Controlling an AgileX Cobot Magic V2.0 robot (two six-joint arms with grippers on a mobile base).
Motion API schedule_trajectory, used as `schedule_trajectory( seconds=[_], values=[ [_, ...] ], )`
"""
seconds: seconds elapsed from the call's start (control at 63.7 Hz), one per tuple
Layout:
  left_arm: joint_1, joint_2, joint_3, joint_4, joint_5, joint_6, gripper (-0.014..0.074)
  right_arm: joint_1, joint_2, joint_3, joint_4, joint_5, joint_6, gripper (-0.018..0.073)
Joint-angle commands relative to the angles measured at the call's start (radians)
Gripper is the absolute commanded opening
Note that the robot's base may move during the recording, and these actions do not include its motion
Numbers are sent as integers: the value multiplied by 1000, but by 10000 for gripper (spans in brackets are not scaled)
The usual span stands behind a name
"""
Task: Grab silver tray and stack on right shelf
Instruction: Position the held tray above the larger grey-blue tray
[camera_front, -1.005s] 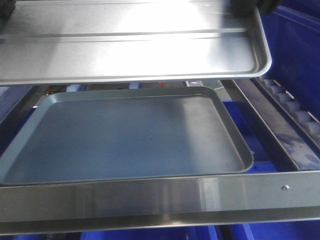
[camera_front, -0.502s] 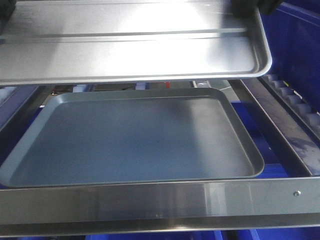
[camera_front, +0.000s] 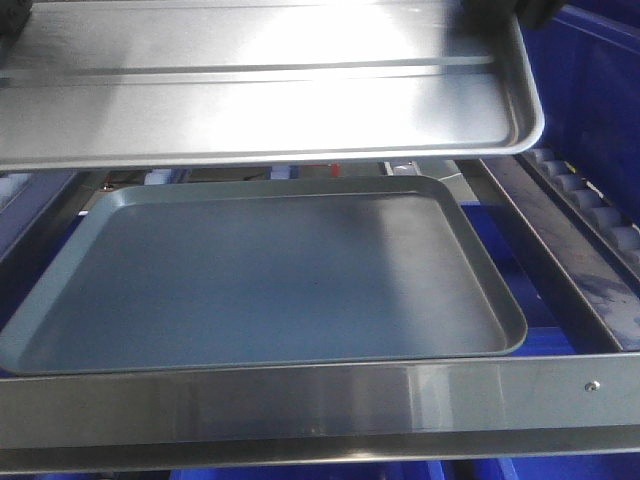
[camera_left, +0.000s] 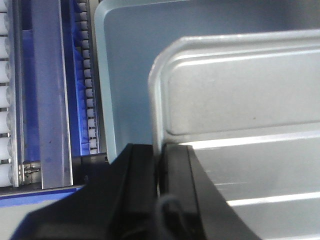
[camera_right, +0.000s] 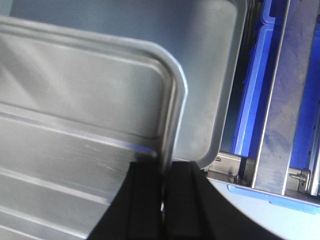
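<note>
**Silver tray carried over the shelf, not yet set down**

Front view: the silver tray (camera_front: 260, 90) hung high across the top of frame, ribs and rolled rim visible, near edge tipped down a little. It was off the right shelf (camera_front: 540, 250), with a clear gap underneath. A dull grey-green tray (camera_front: 270, 270) lay flat in the shelf directly below the carried one. Nearer than that came the front bar (camera_front: 300, 400), with its screw (camera_front: 593, 384) at the right end. Rollers (camera_front: 590, 215) ran along the right rail.

Left wrist view: the left gripper (camera_left: 159, 175) was clamped on the tray's rolled rim, one black finger outside the rim and one inside on the floor. The tray's corner sat just ahead of the fingers. The grey-green tray showed under and beyond that corner. Roller rows lay outboard of the gripper, well below it.

Right wrist view: the right gripper (camera_right: 164, 195) was pinched on the opposite rim in the same way, with a rounded corner just ahead of the fingertips. The grey-green tray was beneath it, and a blue bin (camera_right: 255, 90) lay outboard past the shelf rail.

Step, as I judge it: transport was done and the placing phase was in hand. The next move calls for both arms to lower together and keep the tray level. The corners should line up inside the lower tray's rim. Neither gripper should let go until the tray rests on it. Uneven lowering could catch a rim or skew the stack.
</note>
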Motion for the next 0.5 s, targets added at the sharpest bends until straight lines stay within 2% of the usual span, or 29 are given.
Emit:
schedule_trajectory(
  seconds=[0.0, 0.22, 0.487],
  values=[
    [-8, -18, -32, 53, 7, 28, -93, -2, -28, -33, -67, -50, -18, 57],
    [-8, -18, -32, 53, -8, 28, -93, -2, -28, -33, -67, -92, -18, 57],
    [-8, -18, -35, 127, -44, 28, -93, -2, -28, -42, -68, -167, -25, 57]
  ],
)
